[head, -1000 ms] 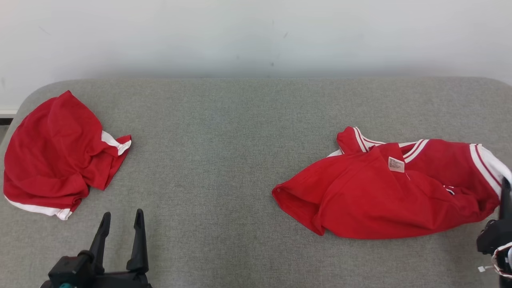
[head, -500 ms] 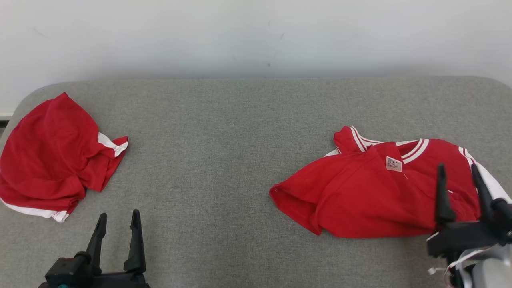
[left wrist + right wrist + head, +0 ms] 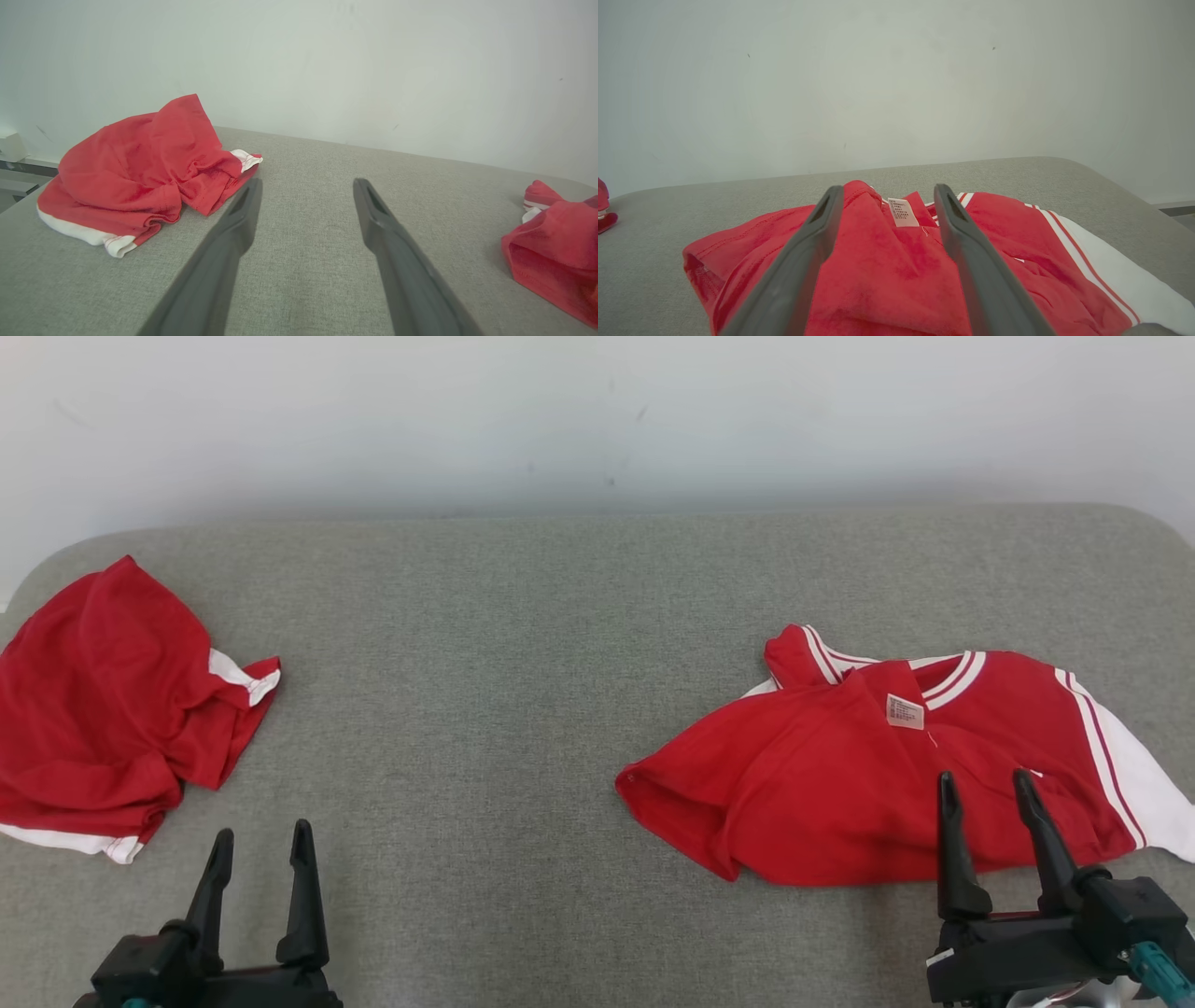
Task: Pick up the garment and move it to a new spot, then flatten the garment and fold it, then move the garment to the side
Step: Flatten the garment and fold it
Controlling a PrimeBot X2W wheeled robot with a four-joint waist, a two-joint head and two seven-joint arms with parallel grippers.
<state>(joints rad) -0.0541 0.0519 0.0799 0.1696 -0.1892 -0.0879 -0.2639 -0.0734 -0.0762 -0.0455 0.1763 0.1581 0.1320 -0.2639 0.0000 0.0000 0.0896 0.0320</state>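
Note:
A red garment with white striped trim (image 3: 840, 784) lies loosely bunched on the right of the grey table (image 3: 513, 709), its label facing up; it also shows in the right wrist view (image 3: 887, 261) and at the left wrist view's right edge (image 3: 556, 252). My right gripper (image 3: 985, 777) stands open at the garment's near edge, fingertips over the red cloth and nothing between them (image 3: 888, 190). My left gripper (image 3: 261, 833) is open over bare table at the lower left (image 3: 307, 184). A second red garment (image 3: 93, 709) sits crumpled at the far left (image 3: 135, 177).
A pale wall (image 3: 597, 420) rises right behind the table's far edge. The table's corners are rounded, and the left garment reaches the left edge. Bare grey cloth spans the middle between the two garments.
My right gripper has opened and let go of the right garment's edge, swinging in from the far right to the garment's near side. The head camera shifted slightly. The left arm is starting to move.

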